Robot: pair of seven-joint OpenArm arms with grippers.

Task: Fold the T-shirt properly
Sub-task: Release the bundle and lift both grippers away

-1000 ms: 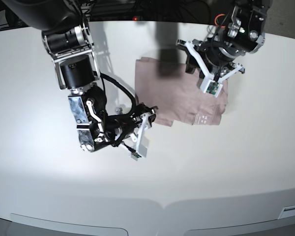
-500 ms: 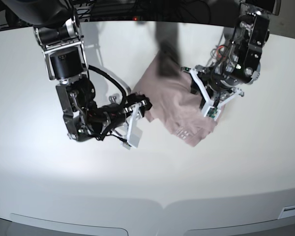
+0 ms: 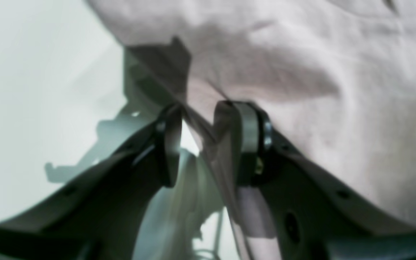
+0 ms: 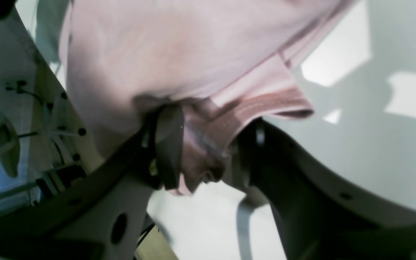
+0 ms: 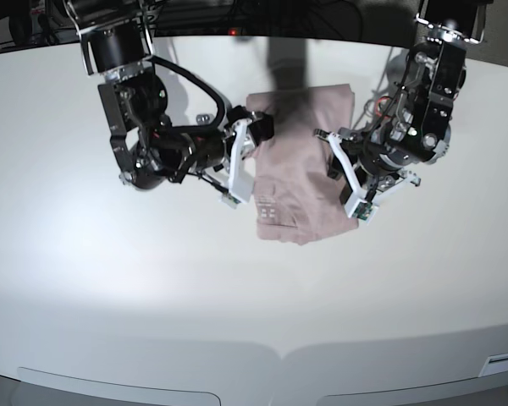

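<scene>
White table (image 5: 85,279): T-shirt (image 5: 300,169) pinched by left gripper (image 3: 208,144) & right gripper (image 4: 208,155).

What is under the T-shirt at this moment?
The white table lies under the T-shirt. The left pincer and right pincer each pinch a side edge. Whatever sits beneath the folded layers is covered.
</scene>
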